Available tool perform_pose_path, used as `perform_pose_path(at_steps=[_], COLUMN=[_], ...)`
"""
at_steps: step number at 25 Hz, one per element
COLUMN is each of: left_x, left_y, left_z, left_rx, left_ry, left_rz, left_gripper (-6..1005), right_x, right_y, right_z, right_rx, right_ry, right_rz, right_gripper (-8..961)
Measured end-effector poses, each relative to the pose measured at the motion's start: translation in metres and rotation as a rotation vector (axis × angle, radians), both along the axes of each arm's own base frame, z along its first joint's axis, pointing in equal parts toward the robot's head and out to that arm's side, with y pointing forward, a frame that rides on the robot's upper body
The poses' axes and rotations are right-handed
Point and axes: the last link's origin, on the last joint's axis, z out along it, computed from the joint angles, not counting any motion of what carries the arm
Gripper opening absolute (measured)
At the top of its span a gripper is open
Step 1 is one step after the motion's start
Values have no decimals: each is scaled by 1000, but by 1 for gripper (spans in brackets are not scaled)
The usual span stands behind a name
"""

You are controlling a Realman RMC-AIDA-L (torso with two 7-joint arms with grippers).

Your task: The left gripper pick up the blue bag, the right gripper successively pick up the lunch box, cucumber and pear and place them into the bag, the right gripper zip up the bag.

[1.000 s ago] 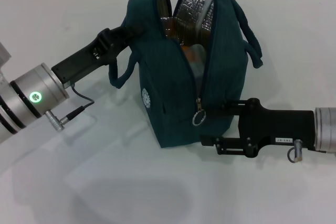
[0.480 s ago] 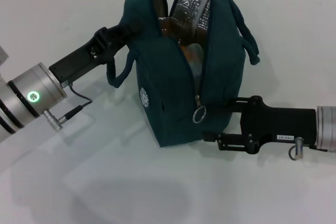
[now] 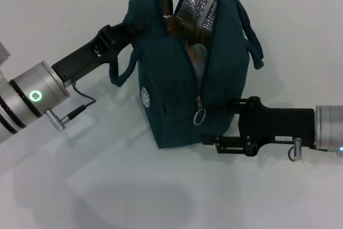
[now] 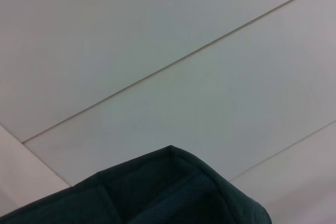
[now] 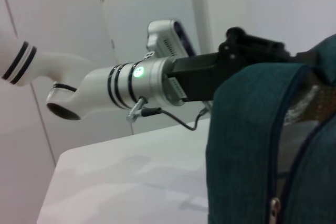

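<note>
While the blue bag (image 3: 185,68) stands upright on the white table (image 3: 107,186), its top gapes open, showing silver lining (image 3: 198,6) and something orange inside. The left gripper (image 3: 131,28) is at the bag's upper edge on the robot's left side, apparently clamped on the fabric beside the near handle strap (image 3: 122,73). The right gripper (image 3: 214,127) presses against the bag's lower right side, close to the ring-shaped zipper pull (image 3: 199,116) hanging near the bottom of the zip; its jaws are apart.
</note>
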Motion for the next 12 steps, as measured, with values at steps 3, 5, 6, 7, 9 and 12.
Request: perform_pose_path(at_steps=[3,5,6,7,9,12], left_x=[1,1,1,1,1,0], left_y=[0,0,0,0,0,0], left_z=[0,0,0,0,0,0], left_rx=[0,0,0,0,0,0], left_ry=[0,0,0,0,0,0], left_rz=[-2,-2,-2,-2,-2,0], left_gripper=[46,47,47,47,47,47], right_x=[-5,-10,-12,-13,-15,-16], right_y=[0,-1,-1,-2,-4,-5], right_z=[-5,-9,-10,-12,-15,-18], right_rx=[-13,-23,-26,-33,-41,-48], right_ry=[-5,1,4,2,-5,-7], right_rz=[14,22,24,32,42,45], right_gripper=[644,644,644,644,644,644])
